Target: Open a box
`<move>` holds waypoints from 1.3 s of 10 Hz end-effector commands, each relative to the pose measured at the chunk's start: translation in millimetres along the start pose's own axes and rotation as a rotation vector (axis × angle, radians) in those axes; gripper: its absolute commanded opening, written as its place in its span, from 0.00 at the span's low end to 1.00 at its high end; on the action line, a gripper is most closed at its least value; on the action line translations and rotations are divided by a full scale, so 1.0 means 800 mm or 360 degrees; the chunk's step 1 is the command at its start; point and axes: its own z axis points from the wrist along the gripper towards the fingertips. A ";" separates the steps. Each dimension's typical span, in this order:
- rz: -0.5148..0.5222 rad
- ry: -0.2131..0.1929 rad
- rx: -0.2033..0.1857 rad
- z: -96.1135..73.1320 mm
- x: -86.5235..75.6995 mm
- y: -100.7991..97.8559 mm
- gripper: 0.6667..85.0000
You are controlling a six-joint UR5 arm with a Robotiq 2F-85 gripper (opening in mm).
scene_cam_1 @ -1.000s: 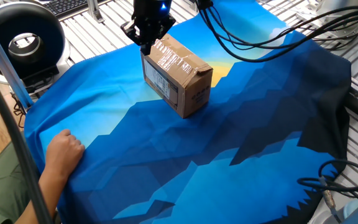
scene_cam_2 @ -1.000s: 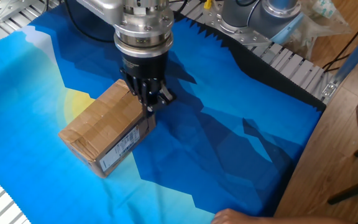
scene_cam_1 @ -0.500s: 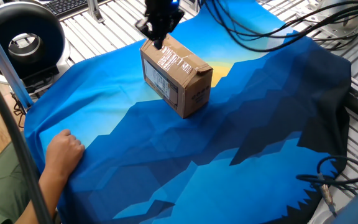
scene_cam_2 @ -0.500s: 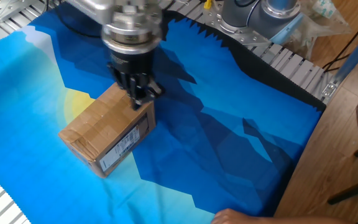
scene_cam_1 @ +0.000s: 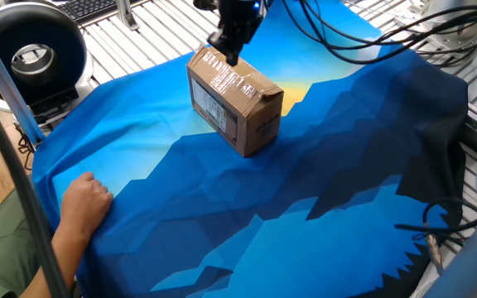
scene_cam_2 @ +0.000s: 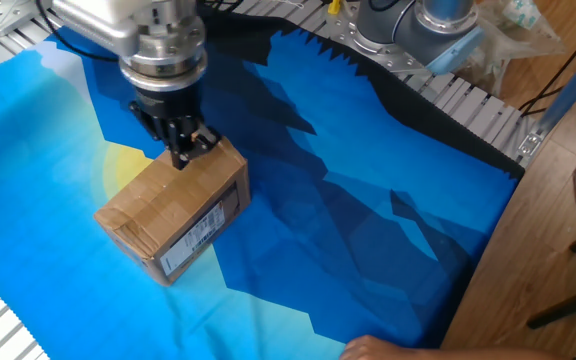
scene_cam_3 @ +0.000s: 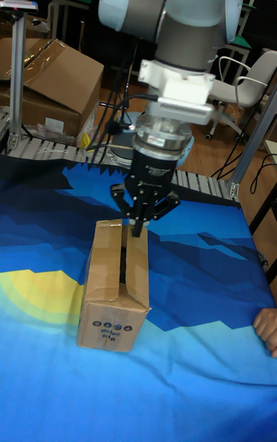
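One box (scene_cam_1: pixel 235 101), flaps down, sits on the blue cloth (scene_cam_1: pixel 247 207) at about 12 o'clock of center in one fixed view. Gripper (scene_cam_1: pixel 228 55) is at the box's 12 o'clock end, fingertips pinched close, tip at the top face; holding nothing as far as I can tell. White label faces 8 o'clock, black print faces 5 o'clock. Person's hand (scene_cam_1: pixel 85 201) rests on the cloth at 8 o'clock, well apart from the box.

Other fixed view: box (scene_cam_2: pixel 172 220) lies left of center, gripper (scene_cam_2: pixel 182 155) at its 12 o'clock corner, fingers narrow, tip touching or just above the top; can't tell which. Risk here: tip is near the edge rather than clearly in the seam, so a pull could slide off and shove the box along the cloth.

Tall fixed view: gripper (scene_cam_3: pixel 137 227) points straight down just right of the dark centre seam of the box (scene_cam_3: pixel 115 284) at its far end. Fingers look nearly together. Risks, judged: box is light and not held down, so levering a flap may tip or lift the whole carton; cloth may bunch and drag; pressing too deep could jam the fingers or crush the flaps inward.
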 end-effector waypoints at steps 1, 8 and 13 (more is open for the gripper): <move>-0.0044 -0.0020 -0.0015 0.016 0.002 -0.018 0.01; -0.0065 -0.0032 -0.0025 0.040 0.009 -0.017 0.01; 0.0035 -0.0040 -0.0009 0.041 0.009 0.026 0.01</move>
